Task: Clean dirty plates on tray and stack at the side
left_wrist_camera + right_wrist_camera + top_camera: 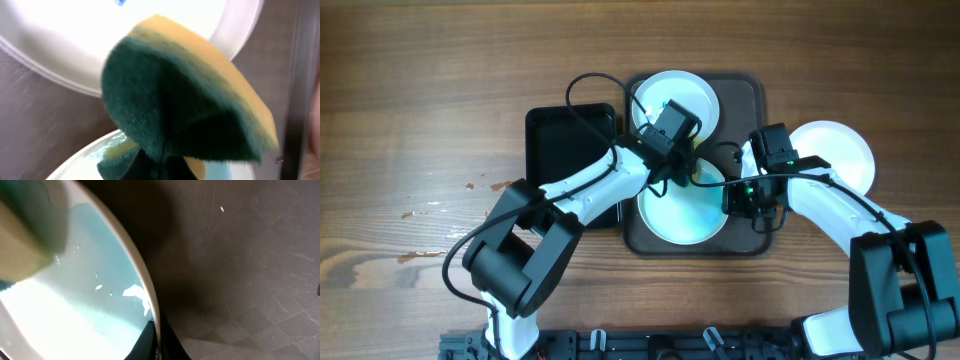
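At the tray's near end, the near plate is pinched at its right rim by the right claw, clenched on it. The left claw, clenched on a green-yellow sponge, hangs over that plate's far rim, just short of the far plate with its blue smear. A third plate sits off-tray toward the worktop's right edge. Left arm is nearer the smear

Brown wood-grain table, evenly lit
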`<state>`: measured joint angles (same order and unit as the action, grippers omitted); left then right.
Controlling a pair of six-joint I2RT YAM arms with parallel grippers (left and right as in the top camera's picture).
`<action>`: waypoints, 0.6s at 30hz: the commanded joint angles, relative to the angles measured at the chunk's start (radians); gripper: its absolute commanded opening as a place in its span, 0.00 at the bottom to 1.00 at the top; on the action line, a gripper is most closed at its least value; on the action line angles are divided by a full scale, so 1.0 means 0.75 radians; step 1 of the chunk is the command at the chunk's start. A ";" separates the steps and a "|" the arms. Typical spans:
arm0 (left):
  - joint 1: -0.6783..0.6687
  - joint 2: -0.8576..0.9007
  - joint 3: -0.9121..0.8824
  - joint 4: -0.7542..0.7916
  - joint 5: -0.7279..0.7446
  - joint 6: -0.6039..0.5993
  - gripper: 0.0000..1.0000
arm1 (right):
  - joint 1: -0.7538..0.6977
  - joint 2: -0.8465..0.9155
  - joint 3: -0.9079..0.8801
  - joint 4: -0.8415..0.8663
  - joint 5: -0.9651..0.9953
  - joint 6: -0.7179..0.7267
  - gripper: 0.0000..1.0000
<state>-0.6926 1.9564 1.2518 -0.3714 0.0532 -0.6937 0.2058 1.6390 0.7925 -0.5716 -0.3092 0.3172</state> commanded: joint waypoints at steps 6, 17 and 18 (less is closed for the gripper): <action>-0.124 0.028 -0.052 -0.296 0.192 0.078 0.04 | -0.005 0.044 -0.024 -0.017 0.137 0.046 0.04; -0.137 0.027 -0.053 -0.631 0.344 0.076 0.04 | -0.005 0.044 -0.024 -0.022 0.138 0.069 0.05; -0.137 0.027 -0.053 -0.662 0.348 0.077 0.04 | -0.005 0.044 -0.024 -0.022 0.138 0.070 0.04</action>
<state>-0.7662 1.9514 1.2671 -0.7753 0.2214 -0.6476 0.2058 1.6386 0.7937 -0.5800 -0.3054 0.3378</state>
